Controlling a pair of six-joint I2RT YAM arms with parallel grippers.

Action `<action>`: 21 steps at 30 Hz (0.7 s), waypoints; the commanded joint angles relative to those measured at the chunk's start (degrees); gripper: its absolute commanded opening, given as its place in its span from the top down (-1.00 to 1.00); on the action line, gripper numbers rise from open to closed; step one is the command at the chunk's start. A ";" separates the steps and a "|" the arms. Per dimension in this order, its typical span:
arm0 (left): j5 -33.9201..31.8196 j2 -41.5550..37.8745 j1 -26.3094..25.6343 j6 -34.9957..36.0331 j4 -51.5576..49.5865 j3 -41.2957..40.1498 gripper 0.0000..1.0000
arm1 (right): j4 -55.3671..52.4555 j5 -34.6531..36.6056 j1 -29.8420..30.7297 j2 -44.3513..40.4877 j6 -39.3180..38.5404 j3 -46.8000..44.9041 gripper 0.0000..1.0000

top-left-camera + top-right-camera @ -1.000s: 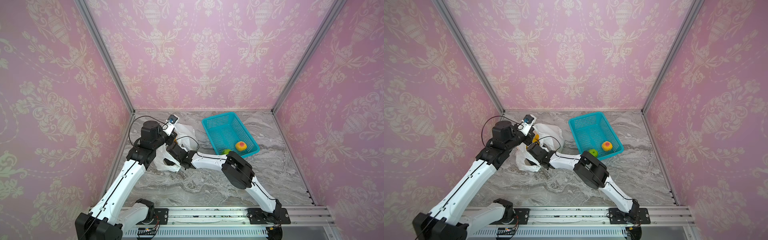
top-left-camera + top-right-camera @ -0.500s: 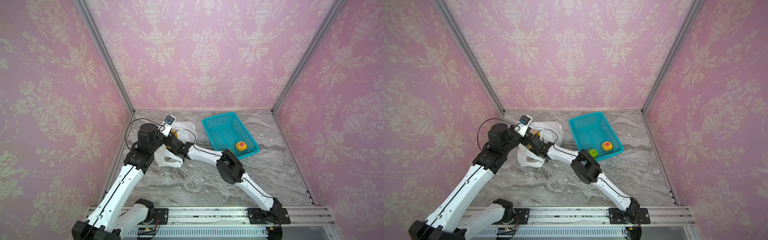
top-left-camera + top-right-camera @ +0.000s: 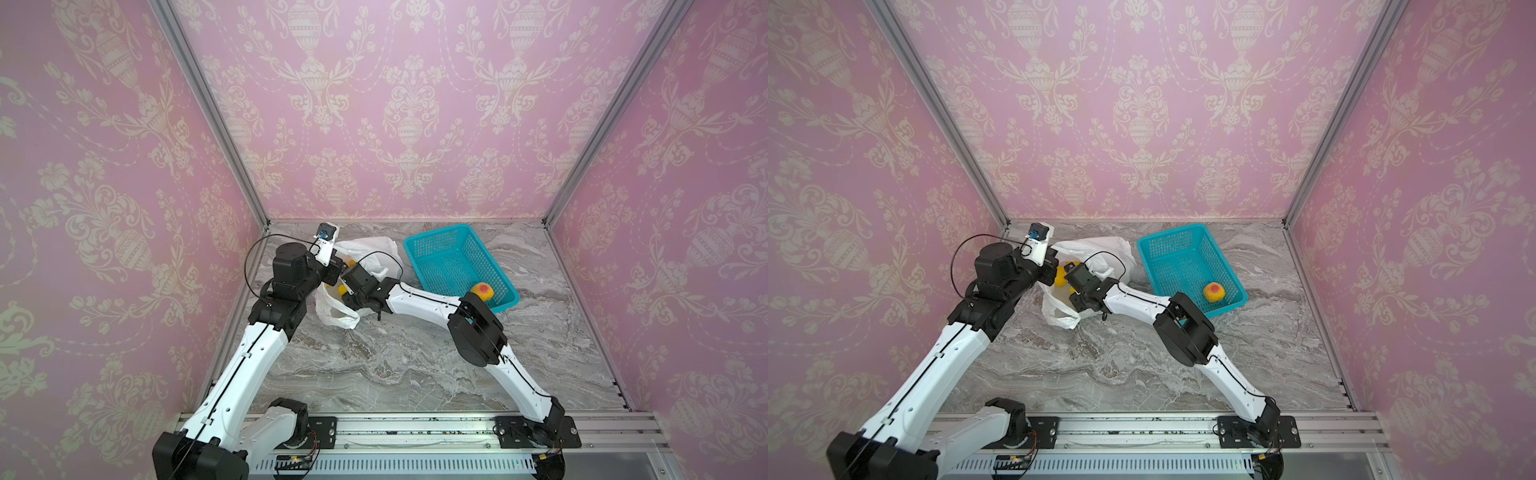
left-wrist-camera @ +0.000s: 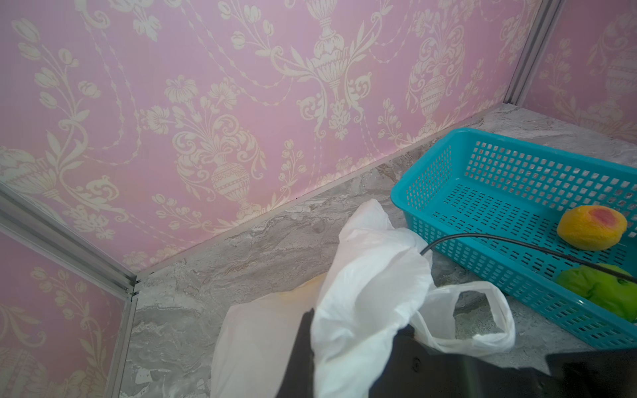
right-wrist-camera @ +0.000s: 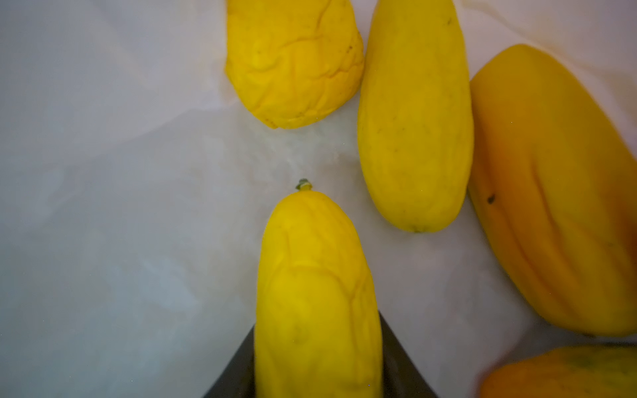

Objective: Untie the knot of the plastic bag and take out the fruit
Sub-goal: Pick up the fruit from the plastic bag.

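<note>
Left of centre, the thin white crinkly plastic bag (image 3: 370, 249) lies beside the teal perforated basket (image 3: 432, 245). The left arm rises from lower left, elbow bent, with the left gripper (image 3: 332, 270) pressed together on the bag's edge. The right arm reaches low leftward into the bag. There the right gripper (image 5: 317, 330) has its dark fingers (image 5: 396, 361) pinching a long yellow fruit (image 5: 313, 258).

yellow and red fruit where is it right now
In both top views the yellow and red fruit lies in the teal basket, toward its near end, just beyond the right arm's elbow.
</note>
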 commanded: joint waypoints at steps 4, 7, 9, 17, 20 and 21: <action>3.33 1.59 0.52 -0.94 -1.36 2.68 1.00 | 9.42 1.49 3.01 -15.40 -0.79 -11.55 0.30; 4.38 0.92 0.54 0.04 -0.86 1.98 1.00 | 11.53 5.63 3.15 -20.97 0.86 -17.52 0.35; 5.57 0.42 0.50 0.61 -0.35 1.43 1.00 | 12.56 9.65 3.11 -24.60 1.59 -21.51 0.38; 6.31 0.08 0.54 1.10 -0.43 1.25 1.00 | 15.96 25.39 2.83 -38.33 6.21 -37.68 0.37; 6.69 -0.10 0.52 1.17 -0.33 1.16 1.00 | 15.30 28.17 1.74 -41.31 8.57 -41.00 0.37; 6.84 -0.11 0.54 1.28 -0.36 1.06 1.00 | 14.71 29.17 1.11 -42.18 9.48 -41.79 0.37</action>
